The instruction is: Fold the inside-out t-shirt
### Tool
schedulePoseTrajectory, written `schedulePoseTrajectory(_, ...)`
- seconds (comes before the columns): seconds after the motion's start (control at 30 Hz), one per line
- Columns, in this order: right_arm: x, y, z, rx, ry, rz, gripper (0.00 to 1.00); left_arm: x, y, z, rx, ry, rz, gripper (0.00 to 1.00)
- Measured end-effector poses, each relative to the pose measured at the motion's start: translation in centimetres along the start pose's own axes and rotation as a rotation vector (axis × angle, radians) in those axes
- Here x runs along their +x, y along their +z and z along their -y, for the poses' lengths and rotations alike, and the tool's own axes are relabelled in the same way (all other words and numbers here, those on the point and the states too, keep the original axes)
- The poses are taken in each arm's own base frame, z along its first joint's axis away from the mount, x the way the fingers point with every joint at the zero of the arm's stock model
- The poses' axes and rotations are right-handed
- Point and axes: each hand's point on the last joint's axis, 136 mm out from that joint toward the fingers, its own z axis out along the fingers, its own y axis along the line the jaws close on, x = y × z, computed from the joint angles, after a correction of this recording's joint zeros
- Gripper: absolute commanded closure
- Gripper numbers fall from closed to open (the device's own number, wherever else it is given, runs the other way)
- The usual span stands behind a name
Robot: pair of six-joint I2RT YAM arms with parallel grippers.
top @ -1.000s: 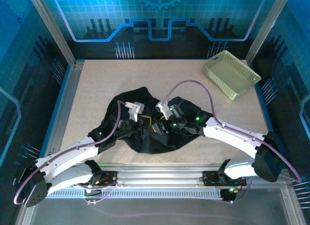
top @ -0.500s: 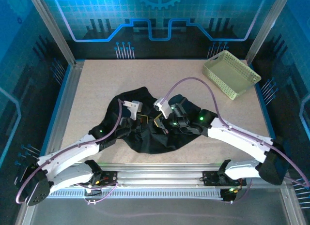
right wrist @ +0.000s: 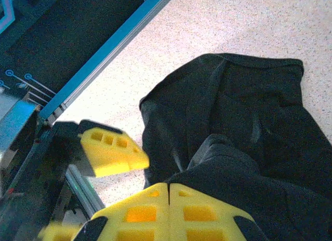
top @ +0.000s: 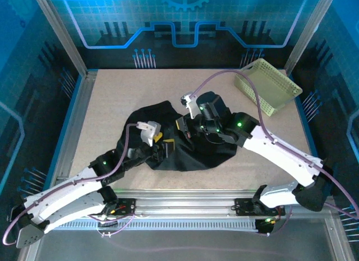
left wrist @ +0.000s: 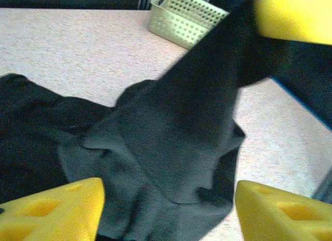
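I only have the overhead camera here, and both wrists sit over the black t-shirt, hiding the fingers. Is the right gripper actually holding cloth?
Observer: Yes. On the right wrist camera, the right gripper has its yellow pads pressed together, and the t-shirt rises up into them.
Operator: And the left one?
Observer: The left gripper is open. Its fingers are set wide apart, with cloth below the gap and nothing pinched.
Operator: Is any cloth off the table?
Observer: The left wrist camera shows fabric drawn up in a peak toward the top right, above the table.

Left gripper (left wrist: 167, 207) jaws apart, right gripper (right wrist: 168, 202) jaws closed.
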Motion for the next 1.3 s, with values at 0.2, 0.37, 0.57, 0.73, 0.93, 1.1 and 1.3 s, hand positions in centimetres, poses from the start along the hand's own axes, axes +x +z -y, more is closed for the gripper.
schedulePoseTrajectory(0.2,0.4,1.4,-0.1,-0.009,0.022,-0.037,1.0,2.3,2.8,-0.5,-0.047,0.008,-0.078,0.2)
schedulePoseTrajectory(0.37,0.5,1.5,0.0,-0.008,0.033,-0.036,1.0,4.3,5.5,-1.9,-0.138,-0.026,-0.139,0.51)
schedulePoseTrajectory(0.57,1.5,1.5,1.5,0.033,0.06,-0.047,0.75,3.5,6.6,-1.7,-0.128,-0.082,-0.097,0.93)
schedulePoseTrajectory(0.73,1.8,1.3,7.5,0.169,0.152,-0.036,0.37,2.9,6.2,0.3,0.011,-0.098,-0.053,1.0)
schedulePoseTrajectory(0.93,5.0,0.5,12.0,0.246,0.191,-0.048,0.29,3.2,5.5,0.3,0.118,-0.144,-0.066,1.0)
schedulePoseTrajectory(1.1,8.5,0.3,8.8,0.121,0.127,-0.036,0.29,2.7,5.1,0.1,0.145,-0.171,-0.058,1.0)
schedulePoseTrajectory(1.3,11.9,2.7,6.0,0.038,0.065,-0.088,0.33,2.7,5.0,0.5,0.179,-0.178,-0.067,1.0)
